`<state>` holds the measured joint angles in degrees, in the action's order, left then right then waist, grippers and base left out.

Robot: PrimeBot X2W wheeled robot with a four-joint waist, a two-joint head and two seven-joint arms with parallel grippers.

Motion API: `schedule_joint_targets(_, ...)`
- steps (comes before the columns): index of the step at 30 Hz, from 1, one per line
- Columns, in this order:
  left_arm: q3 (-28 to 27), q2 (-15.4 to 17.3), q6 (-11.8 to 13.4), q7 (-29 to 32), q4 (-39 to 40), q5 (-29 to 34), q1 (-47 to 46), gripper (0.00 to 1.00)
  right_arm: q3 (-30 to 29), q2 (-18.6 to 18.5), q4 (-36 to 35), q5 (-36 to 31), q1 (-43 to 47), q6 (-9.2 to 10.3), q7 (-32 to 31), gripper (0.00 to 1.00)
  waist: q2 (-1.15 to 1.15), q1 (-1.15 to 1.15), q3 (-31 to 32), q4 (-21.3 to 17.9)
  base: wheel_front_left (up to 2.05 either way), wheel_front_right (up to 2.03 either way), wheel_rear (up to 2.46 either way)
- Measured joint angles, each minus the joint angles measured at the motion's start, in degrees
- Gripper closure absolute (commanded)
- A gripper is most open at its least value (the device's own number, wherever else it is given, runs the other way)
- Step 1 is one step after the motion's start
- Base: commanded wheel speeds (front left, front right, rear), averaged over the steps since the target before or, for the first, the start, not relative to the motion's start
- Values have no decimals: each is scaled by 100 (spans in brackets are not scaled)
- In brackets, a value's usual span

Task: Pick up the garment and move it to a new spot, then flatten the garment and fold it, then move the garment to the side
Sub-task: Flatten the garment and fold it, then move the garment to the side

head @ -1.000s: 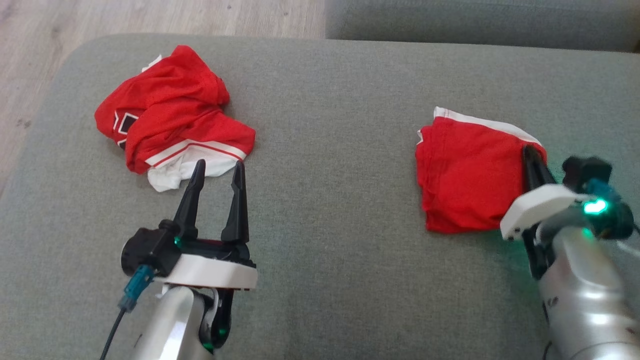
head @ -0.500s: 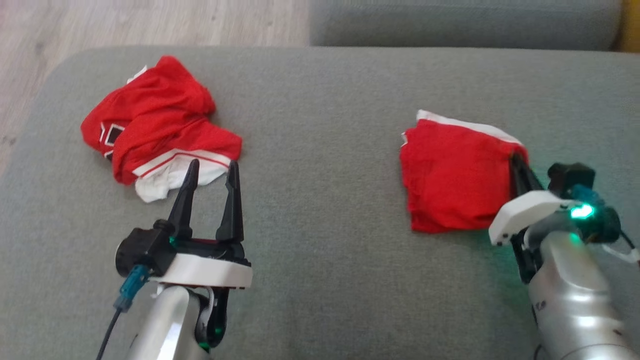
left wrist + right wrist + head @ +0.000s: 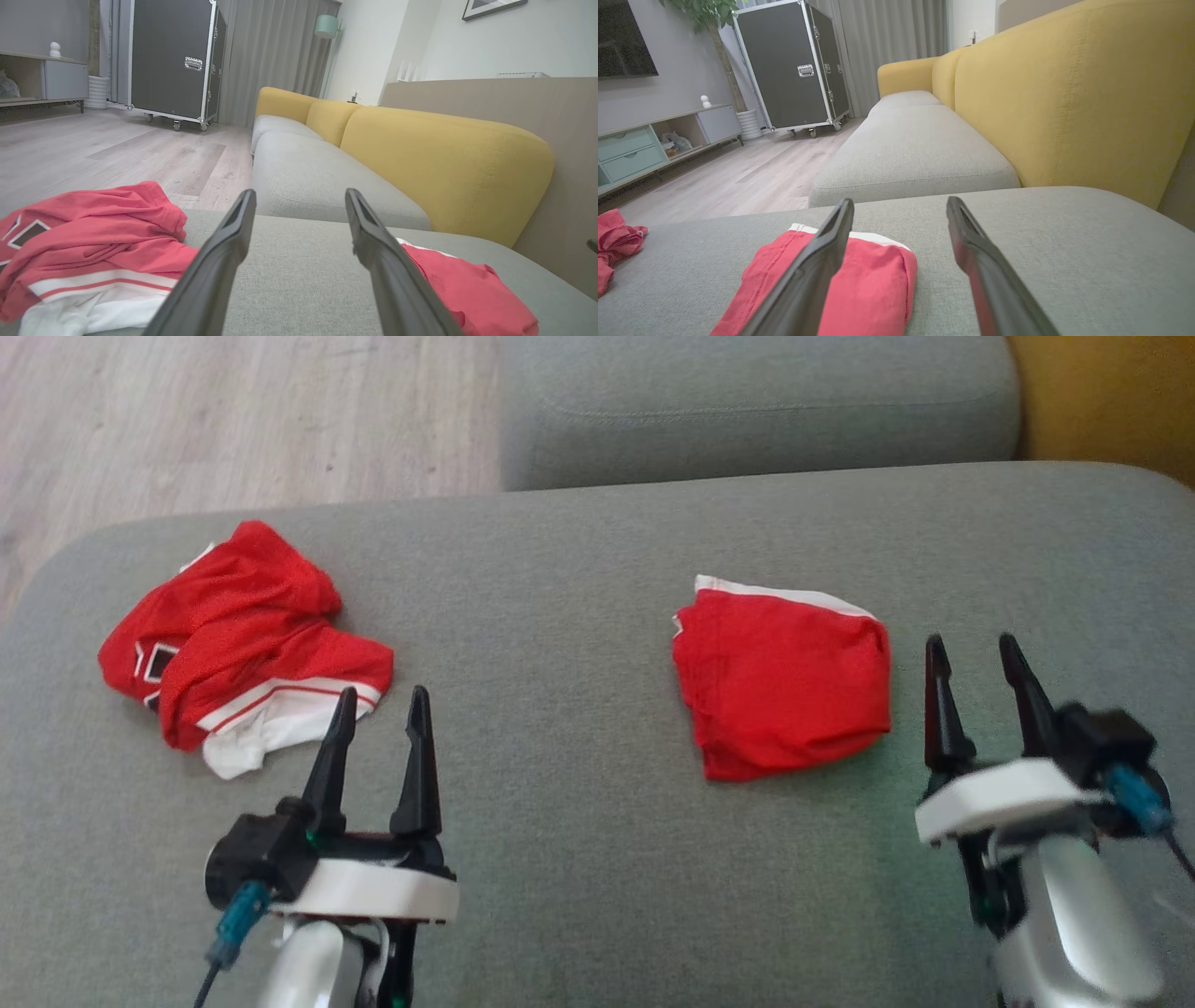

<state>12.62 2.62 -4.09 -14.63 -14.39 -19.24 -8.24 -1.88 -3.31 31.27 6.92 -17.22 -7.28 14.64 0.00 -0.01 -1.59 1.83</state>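
The right pincer stands spread and empty over the sofa seat. The folded garment lies flat just to its left, apart from both fingers. The left pincer is spread too and holds nothing. The crumpled garment lies just ahead of its tips and off to their left, its white hem nearest the left finger.

The folded piece looks finished, so the step in hand is probably to clear the right arm and start on the heap. The right pincer should rise straight up and drift to its own right, so no finger catches the fold's edge and drags it open.

For the heap, the left pincer does best to come down on a raised ridge of red cloth rather than the flat white hem. It should press lightly into the soft seat and close fully before lifting. Pinching few layers should let the rest hang free, which would make flattening easier. A thick bunch would likely stay knotted.

The bare seat to the left pincer's right, between the two pincers, suits the set-down, well apart from the folded piece.
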Motion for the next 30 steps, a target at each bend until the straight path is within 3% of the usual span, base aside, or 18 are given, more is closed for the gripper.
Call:
schedule_joint_targets(6,-15,0,2,0,-1,134,201,0,87,20,-845,135,798,0,0,0,0,0,75,-141,0,0,0)
schedule_joint_targets(12,-35,2,4,0,-31,133,304,0,105,51,-950,166,1180,0,0,0,0,0,78,-150,0,0,0)
schedule_joint_targets(22,-8,2,4,0,-14,134,251,0,22,55,-856,57,1022,0,-2,0,0,0,-80,-28,0,0,0)
schedule_joint_targets(27,45,2,0,0,2,157,79,0,55,55,-535,-372,514,0,-415,0,0,2,-364,104,0,0,0)
schedule_joint_targets(30,99,1,-2,0,1,155,-142,0,-221,54,-133,-401,3,0,-705,0,0,2,-602,253,0,0,0)
